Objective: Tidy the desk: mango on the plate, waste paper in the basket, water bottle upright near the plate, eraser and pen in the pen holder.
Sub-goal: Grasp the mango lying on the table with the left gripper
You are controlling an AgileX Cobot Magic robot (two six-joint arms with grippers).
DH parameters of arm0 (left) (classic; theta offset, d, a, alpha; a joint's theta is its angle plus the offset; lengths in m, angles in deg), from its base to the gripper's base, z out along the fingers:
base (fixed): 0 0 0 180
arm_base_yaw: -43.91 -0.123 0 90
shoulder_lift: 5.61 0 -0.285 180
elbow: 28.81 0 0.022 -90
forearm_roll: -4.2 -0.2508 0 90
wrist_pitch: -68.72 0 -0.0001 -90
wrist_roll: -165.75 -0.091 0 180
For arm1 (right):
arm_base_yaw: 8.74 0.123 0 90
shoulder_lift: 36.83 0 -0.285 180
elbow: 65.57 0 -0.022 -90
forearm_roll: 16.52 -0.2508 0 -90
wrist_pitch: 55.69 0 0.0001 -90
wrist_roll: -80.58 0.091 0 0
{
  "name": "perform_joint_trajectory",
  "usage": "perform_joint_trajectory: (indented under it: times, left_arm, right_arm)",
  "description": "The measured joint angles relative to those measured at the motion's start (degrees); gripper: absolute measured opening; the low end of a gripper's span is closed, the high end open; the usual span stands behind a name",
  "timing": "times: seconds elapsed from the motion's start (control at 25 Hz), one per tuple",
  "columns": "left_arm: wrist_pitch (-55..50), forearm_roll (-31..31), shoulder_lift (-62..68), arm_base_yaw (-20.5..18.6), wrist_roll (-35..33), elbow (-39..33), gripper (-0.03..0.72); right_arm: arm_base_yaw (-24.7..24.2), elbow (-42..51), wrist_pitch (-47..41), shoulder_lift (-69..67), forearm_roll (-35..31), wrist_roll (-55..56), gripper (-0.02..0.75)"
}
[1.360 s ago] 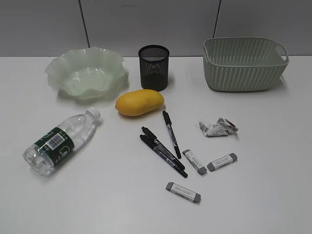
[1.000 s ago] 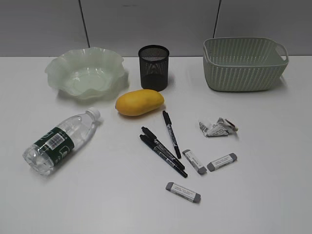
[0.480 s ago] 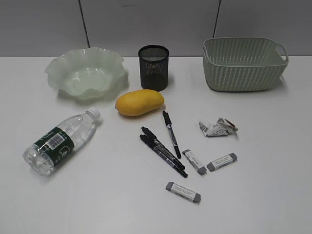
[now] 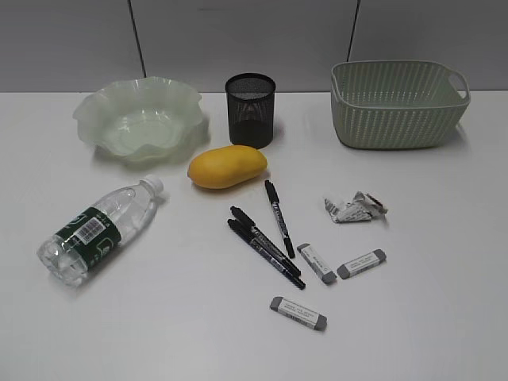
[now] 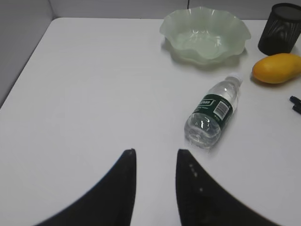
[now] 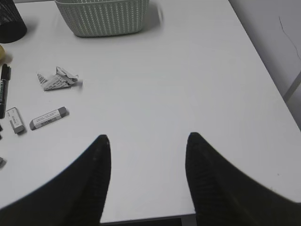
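Desk (image 4: 444, 262): white top; we see every item lying loose on it, nothing in either gripper.
Plate (image 4: 141, 117): back left, nothing in it that we can see; whole in the left wrist view too.
Holder (image 4: 250, 109): upright at back centre, just right of the plate. Mesh too dark for us to read the inside. Cut by the frame edge in both wrist views.
Mango (image 4: 227, 167): on the desk just in front of the holder, near the plate's right rim, not on it.
Bottle (image 4: 99, 228): on its side, front left, cap toward the plate, well apart from it.
Paper (image 4: 355, 207): right of centre, in front of the basket, apart from it.
Basket (image 4: 397, 103): back right; we cannot see its floor from this angle.
Pens (image 4: 266, 236): three black ones at centre, two nearly touching, one beside them. Only parts show in the wrist views.
Erasers (image 4: 317, 264): three grey-ended blocks right of and below the pens; print too small for us to read.
Left gripper (image 5: 156, 162): spread a little over bare desk, bottle ahead to its right.
Right gripper (image 6: 147, 150): spread wider over bare desk; paper and erasers off to its left.
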Motion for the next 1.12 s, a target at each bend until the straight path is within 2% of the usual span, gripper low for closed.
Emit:
perform_joint_trajectory:
  times: [0.12, 0.24, 0.44, 0.56, 0.68, 0.84, 0.96, 1.12]
  left_arm:
    - [2.6, 0.4, 5.3, 0.0, -1.7, 1.0, 0.217]
    - [9.7, 2.1, 12.7, 0.0, -5.5, 1.3, 0.24]
    - [26.2, 9.2, 28.1, 1.3, -9.5, 1.6, 0.344]
    - [31.8, 14.4, 40.1, 3.6, -17.0, 2.6, 0.407]
    - [34.0, 16.5, 52.7, 7.8, -24.3, 5.4, 0.449]
    - [36.0, 16.9, 65.6, 15.2, -31.7, 13.1, 0.515]
    - [35.5, 16.9, 74.9, 20.0, -34.1, 21.5, 0.599]
    - [32.1, 14.2, 86.4, 24.2, -34.8, 33.6, 0.635]
  right_arm:
    - [0.0, 0.0, 0.0, 0.0, 0.0, 0.0, 0.414]
    - [0.0, 0.0, 0.0, 0.0, 0.0, 0.0, 0.414]
    - [0.0, 0.0, 0.0, 0.0, 0.0, 0.0, 0.414]
    - [0.0, 0.0, 0.0, 0.0, 0.0, 0.0, 0.414]
    - [0.0, 0.0, 0.0, 0.0, 0.0, 0.0, 0.414]
    - [0.0, 0.0, 0.1, 0.0, 0.0, 0.0, 0.414]
    - [0.0, 0.0, 0.1, 0.0, 0.0, 0.0, 0.415]
    - [0.0, 0.0, 0.1, 0.0, 0.0, 0.0, 0.415]
